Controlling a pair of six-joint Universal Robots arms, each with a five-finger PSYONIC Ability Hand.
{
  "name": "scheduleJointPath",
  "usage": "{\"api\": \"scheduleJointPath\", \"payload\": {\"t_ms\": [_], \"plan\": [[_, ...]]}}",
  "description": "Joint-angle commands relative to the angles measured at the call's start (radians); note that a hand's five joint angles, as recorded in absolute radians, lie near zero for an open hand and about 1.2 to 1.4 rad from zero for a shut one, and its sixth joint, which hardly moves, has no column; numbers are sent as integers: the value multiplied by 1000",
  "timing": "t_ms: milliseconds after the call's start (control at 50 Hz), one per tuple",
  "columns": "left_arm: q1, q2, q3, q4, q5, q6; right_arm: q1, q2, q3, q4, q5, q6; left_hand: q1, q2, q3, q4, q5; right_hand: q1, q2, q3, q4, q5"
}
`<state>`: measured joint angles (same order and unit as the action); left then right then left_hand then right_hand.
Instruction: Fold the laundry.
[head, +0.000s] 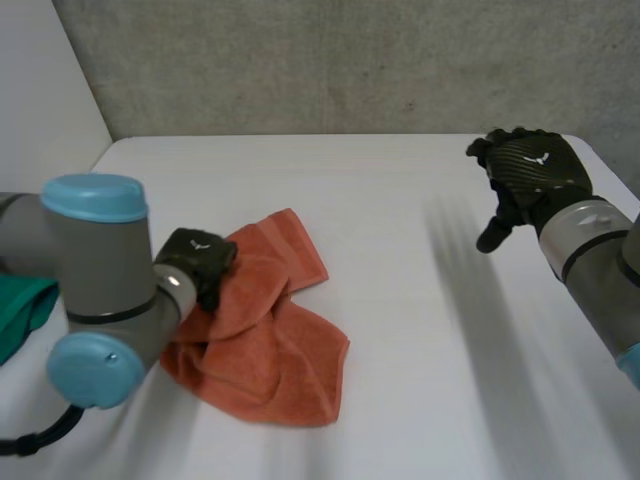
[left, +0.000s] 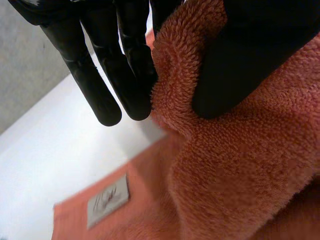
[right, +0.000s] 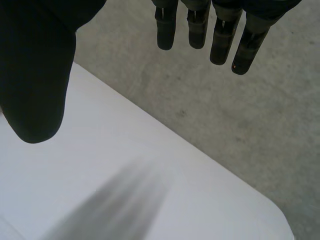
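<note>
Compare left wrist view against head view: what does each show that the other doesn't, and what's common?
Left wrist, not head: the left hand pinching a fold of the orange towel between thumb and fingers, plus a grey label sewn on the towel. Head, not left wrist: the right hand, open, at the right side of the white table; a green cloth beside the left arm; the towel's whole crumpled outline. Both: the towel, the left hand on it, the table.
</note>
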<state>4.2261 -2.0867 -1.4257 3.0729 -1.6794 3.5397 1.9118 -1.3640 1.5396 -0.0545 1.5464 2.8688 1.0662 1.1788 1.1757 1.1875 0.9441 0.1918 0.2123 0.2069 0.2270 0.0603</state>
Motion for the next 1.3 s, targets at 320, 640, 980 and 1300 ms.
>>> {"api": "scheduleJointPath", "payload": {"t_ms": [320,640,980,1300], "plan": [[-364,-21,114,188,9,8,-235,-12,11,7,-103,1,-240,-352,-349,-361,-292,-17,-38,-32,-52,-60],[-94,146,45,124,-5,14,-113,128,-52,110,-243,-233,-747,-860,-857,-868,-800,-17,-38,-32,-52,-60],[130,-85,157,93,512,14,84,275,-119,176,-247,-148,-647,-760,-757,-768,-700,-17,-38,-32,-52,-60],[86,-289,326,90,520,79,119,296,-78,176,-250,-48,-515,-628,-625,-636,-568,412,392,397,377,369]]}}
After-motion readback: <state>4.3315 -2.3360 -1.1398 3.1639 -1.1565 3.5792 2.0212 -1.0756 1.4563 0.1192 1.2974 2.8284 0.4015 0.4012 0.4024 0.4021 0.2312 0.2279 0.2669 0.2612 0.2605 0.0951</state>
